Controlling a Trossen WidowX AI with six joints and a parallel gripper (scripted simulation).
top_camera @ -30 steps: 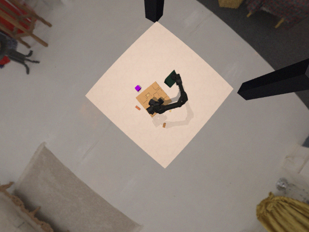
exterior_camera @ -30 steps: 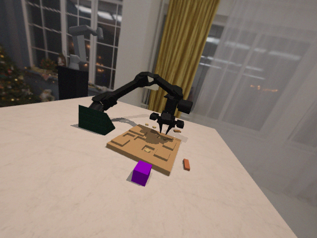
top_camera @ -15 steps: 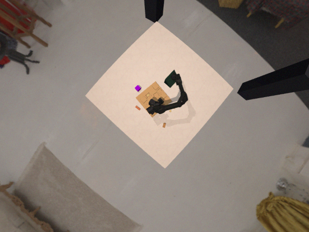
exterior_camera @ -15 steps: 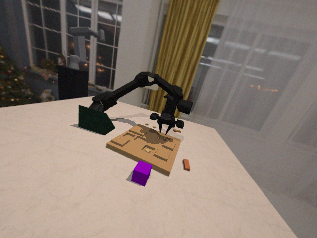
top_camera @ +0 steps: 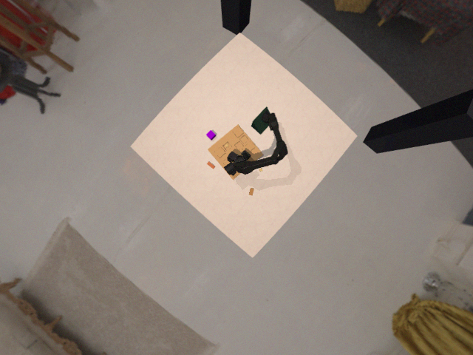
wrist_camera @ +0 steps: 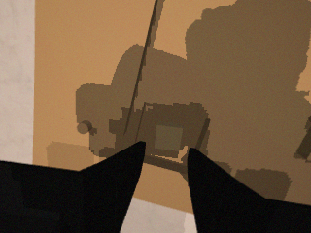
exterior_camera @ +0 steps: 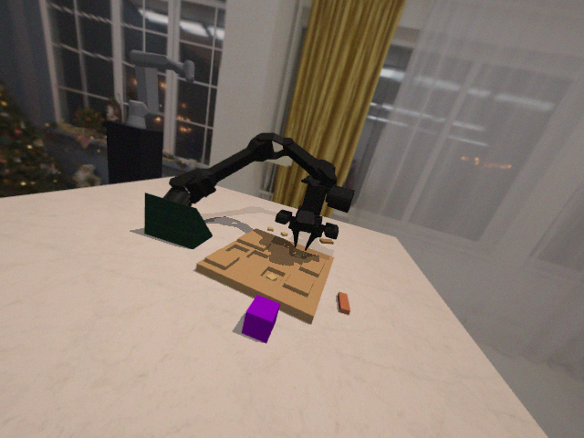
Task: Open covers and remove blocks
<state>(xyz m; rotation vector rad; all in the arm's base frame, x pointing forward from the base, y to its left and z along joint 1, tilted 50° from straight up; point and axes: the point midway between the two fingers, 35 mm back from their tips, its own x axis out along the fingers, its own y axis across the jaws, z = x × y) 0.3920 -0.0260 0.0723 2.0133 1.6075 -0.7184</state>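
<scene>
Puzzle board [exterior_camera: 264, 276] sits flat on the table [exterior_camera: 118, 368], right in front of the arm's dark green base [exterior_camera: 174, 227], presumably so every well falls inside the reach. Over its far corner hangs the arm [exterior_camera: 264, 146], wrist pointing straight down, and that posture reads like a vertical pick lining up. Off the board now: a purple block [exterior_camera: 260, 318] just beside the near edge, an orange block [exterior_camera: 343, 302] on the table off the right-hand side, and another orange one [top_camera: 250, 191] well apart in the top view. Those look like finished placements, clear of the board.

Down to the gripper [wrist_camera: 165, 157]: fingers part-way apart, nothing between them, tips framing an uncovered well [wrist_camera: 167, 133] with a small pale block [wrist_camera: 168, 138] in it. That spacing looks set to straddle the block.

Another little pale block [exterior_camera: 271, 276] waits in a well nearer the front. Heavy shadow covers the target well, so its cover and any pin are hard to make out. How many covers remain closed, I can't tell.
</scene>
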